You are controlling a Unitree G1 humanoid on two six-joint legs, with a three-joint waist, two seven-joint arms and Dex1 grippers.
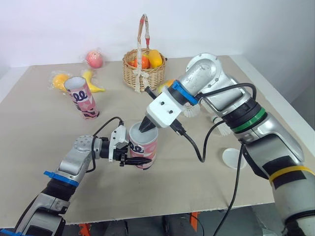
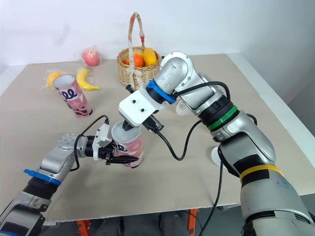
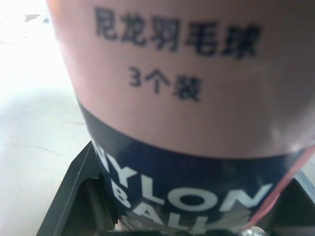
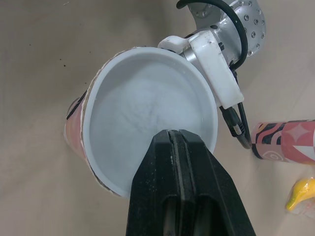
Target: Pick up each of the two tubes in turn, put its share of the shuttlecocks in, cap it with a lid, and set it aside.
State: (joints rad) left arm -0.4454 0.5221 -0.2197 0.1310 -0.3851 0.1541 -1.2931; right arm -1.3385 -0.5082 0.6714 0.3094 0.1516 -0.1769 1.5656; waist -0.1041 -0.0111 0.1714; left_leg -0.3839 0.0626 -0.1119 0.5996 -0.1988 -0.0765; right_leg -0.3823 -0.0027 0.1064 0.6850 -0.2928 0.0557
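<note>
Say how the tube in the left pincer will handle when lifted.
Probably light: the tube looks like card, labelled for three nylon balls. Its smooth round wall could slip in the left pincer. The lid, just seated on top, may pop off.

Plain white wall (image 1: 221, 24) behind, beige table (image 1: 39, 162) with pale edge, grey floor (image 1: 307, 93) at right, orange supports (image 1: 84, 229) under front edge
</note>
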